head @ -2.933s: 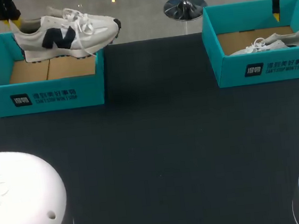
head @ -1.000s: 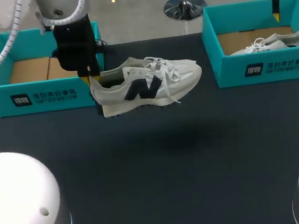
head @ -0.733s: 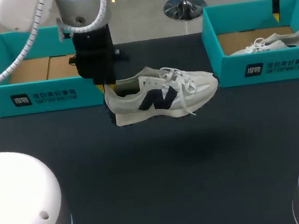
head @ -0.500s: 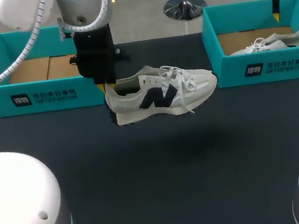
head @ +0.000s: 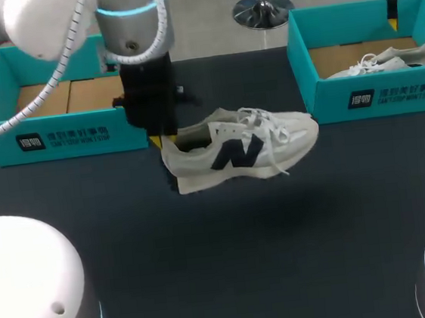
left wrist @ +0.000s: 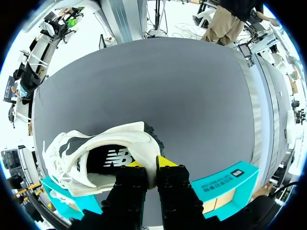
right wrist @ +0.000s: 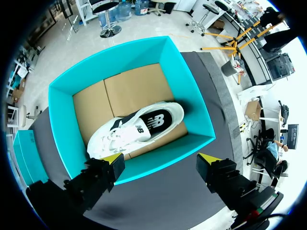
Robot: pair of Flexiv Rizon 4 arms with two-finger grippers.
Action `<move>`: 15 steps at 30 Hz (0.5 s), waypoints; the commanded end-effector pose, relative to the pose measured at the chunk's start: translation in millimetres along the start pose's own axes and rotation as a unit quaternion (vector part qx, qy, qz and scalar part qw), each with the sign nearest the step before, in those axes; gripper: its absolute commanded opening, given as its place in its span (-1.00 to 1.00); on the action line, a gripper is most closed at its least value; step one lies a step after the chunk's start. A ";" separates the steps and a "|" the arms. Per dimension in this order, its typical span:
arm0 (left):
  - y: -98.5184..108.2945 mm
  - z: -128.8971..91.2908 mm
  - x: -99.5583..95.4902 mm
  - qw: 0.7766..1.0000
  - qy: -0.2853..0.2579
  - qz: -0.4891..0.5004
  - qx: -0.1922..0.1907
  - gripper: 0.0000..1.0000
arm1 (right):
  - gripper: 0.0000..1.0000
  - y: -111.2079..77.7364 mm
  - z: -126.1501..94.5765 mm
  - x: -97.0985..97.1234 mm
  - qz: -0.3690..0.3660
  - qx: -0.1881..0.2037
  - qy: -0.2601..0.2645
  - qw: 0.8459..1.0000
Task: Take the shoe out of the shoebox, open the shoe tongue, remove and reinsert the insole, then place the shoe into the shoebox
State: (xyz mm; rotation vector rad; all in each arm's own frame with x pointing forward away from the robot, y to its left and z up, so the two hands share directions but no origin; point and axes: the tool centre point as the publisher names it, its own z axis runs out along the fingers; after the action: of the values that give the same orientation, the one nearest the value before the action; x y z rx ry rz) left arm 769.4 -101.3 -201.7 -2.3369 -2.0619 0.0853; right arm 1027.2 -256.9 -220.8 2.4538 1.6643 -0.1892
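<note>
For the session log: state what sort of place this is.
Likely a robot lab test bench for shoe handling: a dark table bearing a teal left shoebox and right shoebox, and the left gripper holding a white sneaker by its heel.

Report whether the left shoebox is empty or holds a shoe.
Empty: the left shoebox shows only bare cardboard floor. The shoe hangs over the table, its heel pinched in the left gripper.
</note>
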 end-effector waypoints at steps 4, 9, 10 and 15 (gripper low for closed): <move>-2.3 41.3 -38.2 1.000 0.013 0.011 0.012 -1.00 | 1.00 -1.0 0.3 -0.6 0.000 -0.002 0.001 1.000; -3.4 60.8 -46.6 0.999 0.029 0.022 0.018 -1.00 | 1.00 -1.0 0.3 -0.6 0.000 -0.002 0.001 1.000; -3.3 64.0 -47.2 0.999 0.031 0.021 0.020 -1.00 | 1.00 -1.0 0.3 -0.6 0.000 -0.002 0.001 1.000; -3.8 77.3 -46.4 0.999 0.037 0.023 0.018 -1.00 | 1.00 -1.0 0.3 -0.6 0.000 -0.002 0.001 1.000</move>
State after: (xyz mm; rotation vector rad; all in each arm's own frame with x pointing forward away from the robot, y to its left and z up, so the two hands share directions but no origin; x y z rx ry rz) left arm 753.6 -143.8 -270.6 -2.3330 -1.9585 0.0395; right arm 1027.2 -256.9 -220.7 2.4539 1.6643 -0.1891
